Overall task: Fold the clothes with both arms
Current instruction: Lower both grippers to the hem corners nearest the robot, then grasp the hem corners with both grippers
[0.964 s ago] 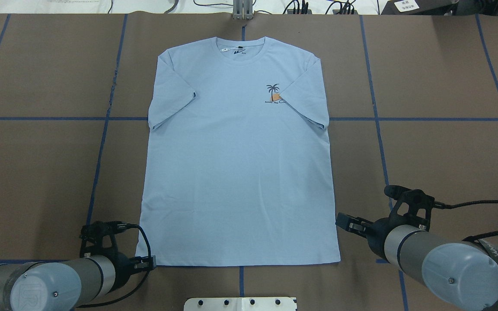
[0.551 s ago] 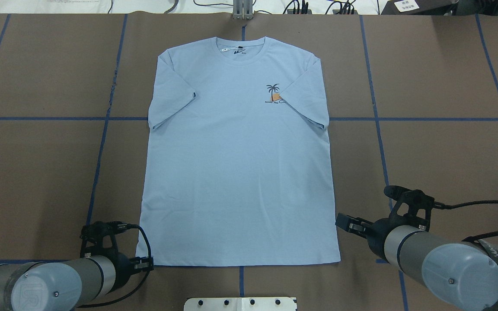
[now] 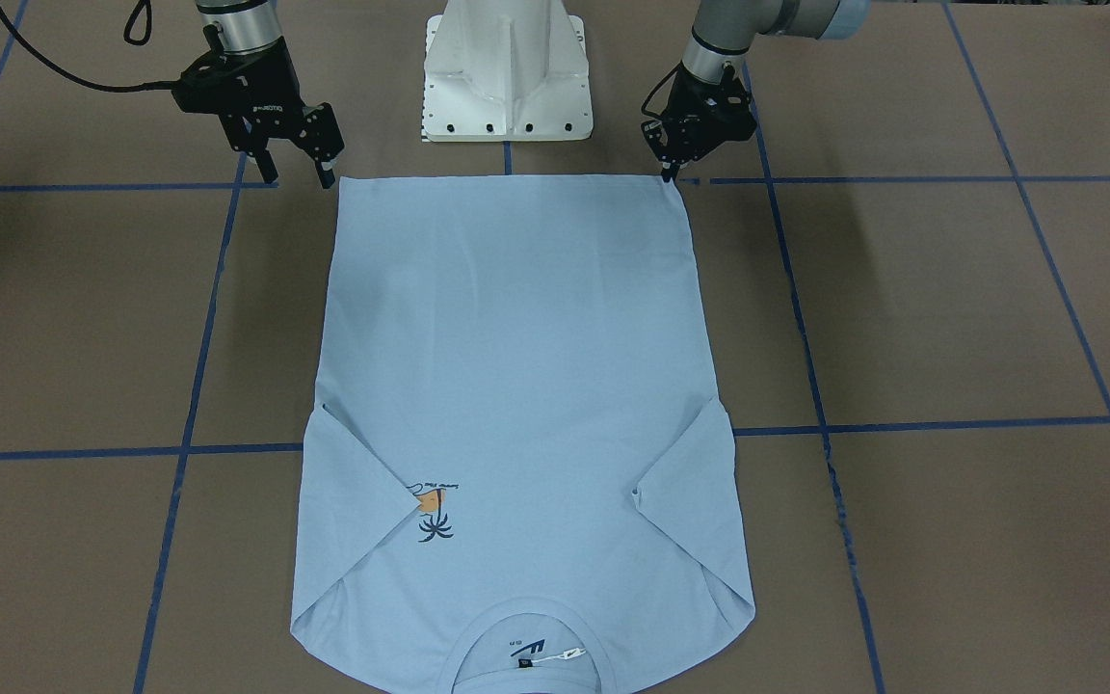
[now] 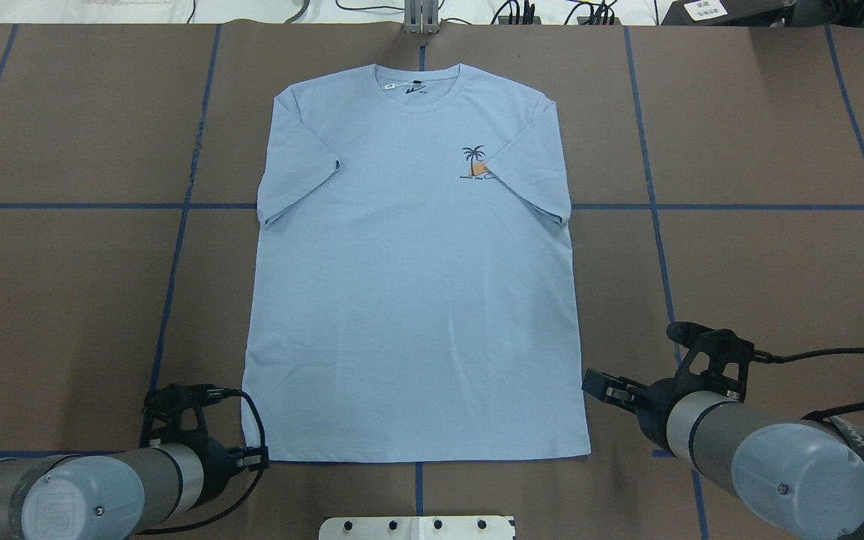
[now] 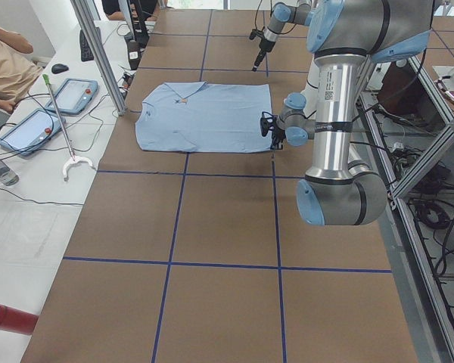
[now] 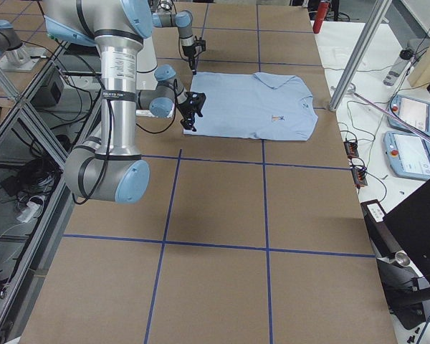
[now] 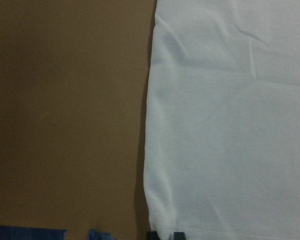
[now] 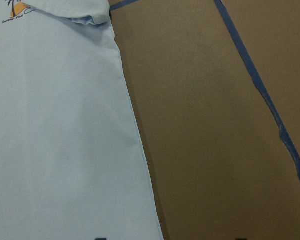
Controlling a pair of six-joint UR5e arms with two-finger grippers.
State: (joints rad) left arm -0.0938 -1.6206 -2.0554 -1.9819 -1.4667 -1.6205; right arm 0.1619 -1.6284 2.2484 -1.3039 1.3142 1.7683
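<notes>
The light blue T-shirt [image 4: 409, 300] lies flat on the brown table, collar at the far side, both sleeves folded in, and the palm-tree print [image 4: 475, 161] showing. My left gripper [image 4: 256, 456] is at the near left hem corner, its fingers pinched together on the fabric; the left wrist view shows the corner puckered between the fingertips [image 7: 152, 235]. In the front-facing view this gripper [image 3: 669, 172] sits at the hem's corner. My right gripper [image 3: 296, 176] is open and empty just outside the near right hem corner. In the right wrist view its jaws straddle the shirt's side edge [image 8: 135, 150].
The white pedestal base [image 3: 507, 77] stands just behind the hem. Blue tape lines [image 4: 177, 247] cross the brown table. A metal post [image 4: 421, 16] stands at the far edge by the collar. Tablets and cables lie on the side table [image 5: 53, 106].
My left gripper's fingers have closed on the hem corner, and that corner has shifted slightly inward. The right arm has not moved.
</notes>
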